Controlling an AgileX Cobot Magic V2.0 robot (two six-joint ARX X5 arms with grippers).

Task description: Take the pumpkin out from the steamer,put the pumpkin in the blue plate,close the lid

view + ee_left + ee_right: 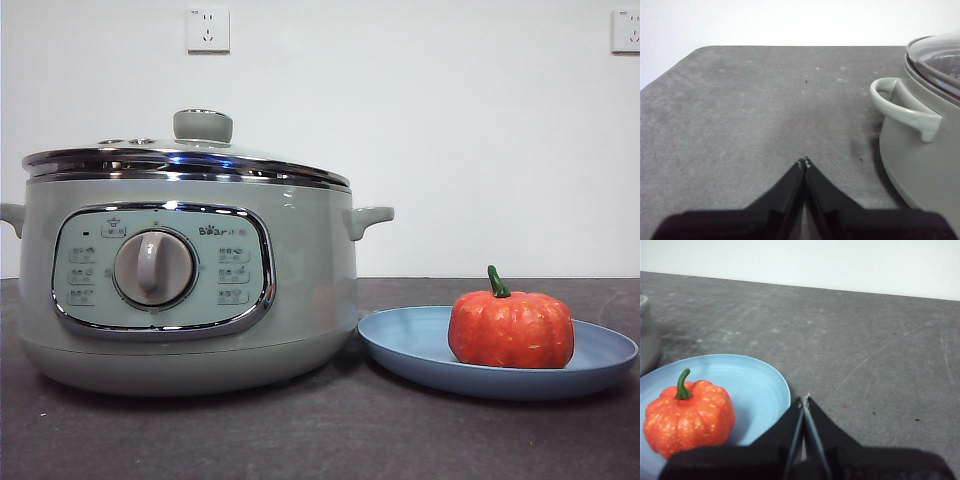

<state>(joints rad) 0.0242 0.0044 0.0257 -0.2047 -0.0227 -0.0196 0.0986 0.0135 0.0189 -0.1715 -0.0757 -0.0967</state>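
The left gripper (pixel 804 162) is matte black — two wedge-shaped jaws tapering to thin tips. The right gripper (pixel 804 399) looks alike, with pale specks at its tips.

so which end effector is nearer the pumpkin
Right. The right end effector sits just beside the blue plate holding the pumpkin; the left end effector is past the steamer's far side.

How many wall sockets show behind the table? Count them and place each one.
2. One wall socket is on the white wall above the steamer, over its lid. The other socket is cut off by the front view's upper right edge, above the blue plate.
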